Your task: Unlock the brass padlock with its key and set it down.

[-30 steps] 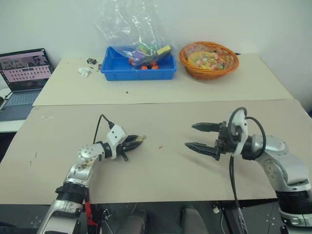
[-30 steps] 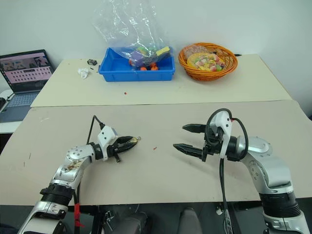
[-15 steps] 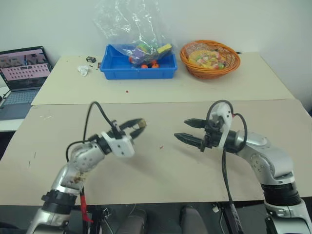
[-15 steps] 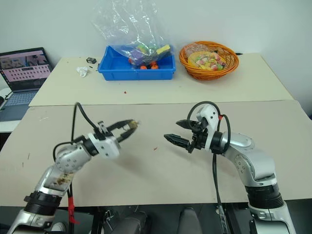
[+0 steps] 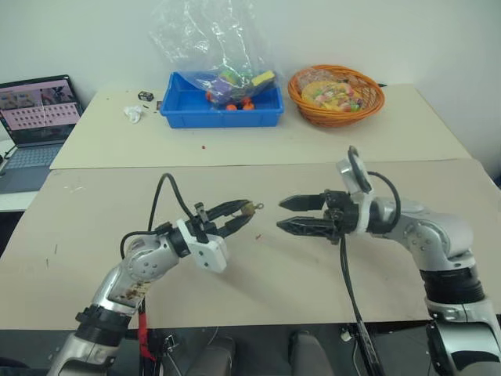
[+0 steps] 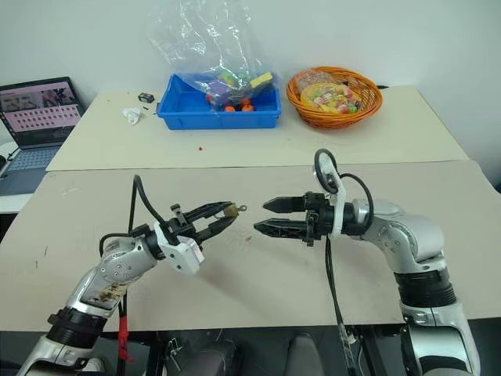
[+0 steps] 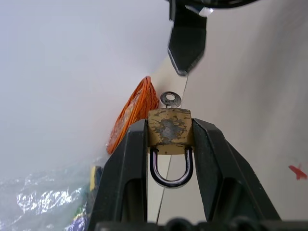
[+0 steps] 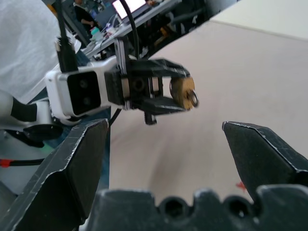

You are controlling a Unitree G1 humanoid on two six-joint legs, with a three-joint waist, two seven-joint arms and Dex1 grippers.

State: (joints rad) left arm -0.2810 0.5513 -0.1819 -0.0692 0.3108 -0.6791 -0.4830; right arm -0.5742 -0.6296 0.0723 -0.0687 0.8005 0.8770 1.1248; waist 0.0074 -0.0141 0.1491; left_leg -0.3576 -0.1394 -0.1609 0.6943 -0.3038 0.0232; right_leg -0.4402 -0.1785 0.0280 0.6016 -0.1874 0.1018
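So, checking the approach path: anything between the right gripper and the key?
Nothing: an open gap separates the right gripper from the key, seen in both eye views.

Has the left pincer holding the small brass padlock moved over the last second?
Yes. The left pincer with the small brass padlock has risen off the beige tabletop and shifted toward the right pincer.

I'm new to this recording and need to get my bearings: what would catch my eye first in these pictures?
Mid-table, the left gripper holds the brass padlock up between its fingers, the key sticking out of the lock's far end. The right gripper faces it, open, just short of the key. At the back stand a blue bin and an orange basket.
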